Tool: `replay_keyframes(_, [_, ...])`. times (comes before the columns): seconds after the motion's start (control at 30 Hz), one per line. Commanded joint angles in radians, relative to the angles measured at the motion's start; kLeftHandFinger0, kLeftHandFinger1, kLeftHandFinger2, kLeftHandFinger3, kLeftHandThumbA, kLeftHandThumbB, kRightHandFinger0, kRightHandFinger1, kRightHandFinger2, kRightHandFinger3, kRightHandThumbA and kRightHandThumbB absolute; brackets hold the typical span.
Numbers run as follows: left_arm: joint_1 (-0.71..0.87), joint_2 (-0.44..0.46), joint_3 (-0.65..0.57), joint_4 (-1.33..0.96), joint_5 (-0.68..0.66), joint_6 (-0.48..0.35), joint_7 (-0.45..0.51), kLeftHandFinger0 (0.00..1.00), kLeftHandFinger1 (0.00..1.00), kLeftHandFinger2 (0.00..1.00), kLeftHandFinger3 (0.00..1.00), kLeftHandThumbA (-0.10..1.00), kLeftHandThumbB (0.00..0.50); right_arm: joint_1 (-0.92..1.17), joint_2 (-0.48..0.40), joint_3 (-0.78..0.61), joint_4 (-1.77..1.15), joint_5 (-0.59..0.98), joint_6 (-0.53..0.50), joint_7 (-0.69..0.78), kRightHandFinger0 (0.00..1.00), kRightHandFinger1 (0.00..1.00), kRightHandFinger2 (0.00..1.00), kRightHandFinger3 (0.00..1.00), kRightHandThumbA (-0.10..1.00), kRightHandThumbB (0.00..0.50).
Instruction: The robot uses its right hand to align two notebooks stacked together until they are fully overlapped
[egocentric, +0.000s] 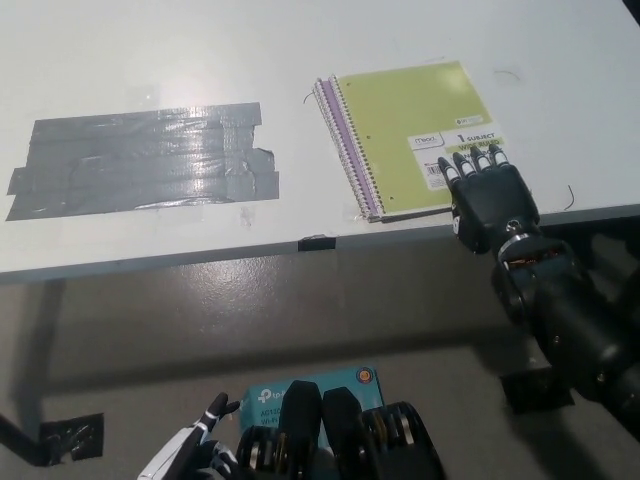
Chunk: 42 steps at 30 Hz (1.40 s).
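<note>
A lime-green spiral notebook (415, 130) lies on the white table (200, 60) at the right, on top of a purple notebook (340, 130) whose edge shows as a thin strip along the spiral side. My black right hand (488, 197) rests flat on the green cover's near right corner, over the label, fingers spread and pointing away from me. It holds nothing. My white left hand (185, 455) hangs low at the bottom left, below the table, only partly in view.
A wide patch of grey tape (145, 160) covers the table's left half. A small piece of black tape (317, 242) sits on the table's front edge. Below the edge are grey floor and a teal box (305, 395).
</note>
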Motion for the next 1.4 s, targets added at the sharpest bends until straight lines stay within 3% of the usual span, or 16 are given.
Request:
replay_keyframes(0.0, [0.0,0.004,0.006,-0.03,-0.006,-0.011,-0.015,0.31,0.3,0.3,0.97,1.0,0.5,-0.036,0.001,-0.002,-0.012,-0.02,0.011,0.037,1.0,1.0,1.0,1.0,1.0,0.4])
replay_keyframes(0.17, [0.0,0.004,-0.003,-0.036,-0.003,-0.008,-0.02,0.3,0.3,0.3,0.97,1.0,0.5,-0.024,-0.009,-0.008,-0.031,-0.023,0.011,0.046,1.0,1.0,1.0,1.0,1.0,0.404])
replay_keyframes(0.2, [-0.002,0.005,-0.004,-0.037,-0.003,-0.004,-0.022,0.36,0.33,0.3,0.98,1.0,0.5,-0.024,-0.013,-0.007,-0.034,-0.025,0.008,0.052,1.0,1.0,1.0,1.0,1.0,0.401])
replay_keyframes(0.4, [-0.01,0.007,-0.015,-0.031,0.004,-0.022,-0.026,0.31,0.31,0.3,0.96,1.0,0.5,-0.022,-0.024,-0.012,-0.035,-0.022,-0.005,0.053,1.0,1.0,1.0,1.0,1.0,0.398])
replay_keyframes(0.57, [-0.011,0.004,-0.02,-0.027,0.005,-0.032,-0.025,0.33,0.33,0.34,0.96,1.0,0.5,-0.029,-0.015,0.005,-0.022,-0.043,-0.012,0.042,1.0,1.0,1.0,1.0,1.0,0.413])
replay_keyframes(0.67, [-0.013,-0.002,-0.019,-0.026,0.003,-0.037,-0.021,0.28,0.27,0.3,0.94,1.0,0.5,-0.033,-0.011,0.012,-0.015,-0.045,-0.048,-0.008,1.0,1.0,1.0,1.0,1.0,0.406])
replay_keyframes(0.93, [-0.013,-0.005,-0.016,-0.026,0.001,-0.035,-0.02,0.25,0.27,0.28,0.93,1.0,0.5,-0.049,0.009,0.04,-0.013,-0.06,-0.058,-0.02,1.0,1.0,1.0,1.0,1.0,0.403])
replay_keyframes(1.07, [-0.011,-0.006,-0.016,-0.024,-0.001,-0.037,-0.021,0.25,0.27,0.29,0.93,1.0,0.5,-0.049,0.014,0.032,-0.027,-0.05,-0.059,-0.013,1.0,1.0,1.0,1.0,1.0,0.418])
replay_keyframes(1.17, [-0.01,-0.003,-0.017,-0.017,-0.003,-0.046,-0.026,0.3,0.28,0.29,0.94,1.0,0.5,-0.049,0.018,0.037,-0.021,-0.06,-0.054,-0.021,1.0,1.0,1.0,1.0,1.0,0.413])
replay_keyframes(1.2, [-0.011,-0.005,-0.015,-0.014,-0.004,-0.04,-0.023,0.31,0.28,0.28,0.93,1.0,0.5,-0.054,0.022,0.038,-0.019,-0.06,-0.06,-0.025,1.0,1.0,1.0,1.0,1.0,0.432])
replay_keyframes(1.33, [-0.006,-0.006,-0.017,-0.017,-0.003,-0.039,-0.022,0.27,0.26,0.25,0.92,1.0,0.5,-0.054,0.023,0.045,-0.029,-0.062,-0.065,-0.012,1.0,1.0,1.0,1.0,1.0,0.45])
replay_keyframes(1.37, [-0.007,-0.005,-0.017,-0.017,-0.003,-0.036,-0.023,0.27,0.27,0.28,0.92,1.0,0.5,-0.053,0.026,0.045,-0.029,-0.061,-0.063,-0.01,1.0,1.0,1.0,1.0,1.0,0.434])
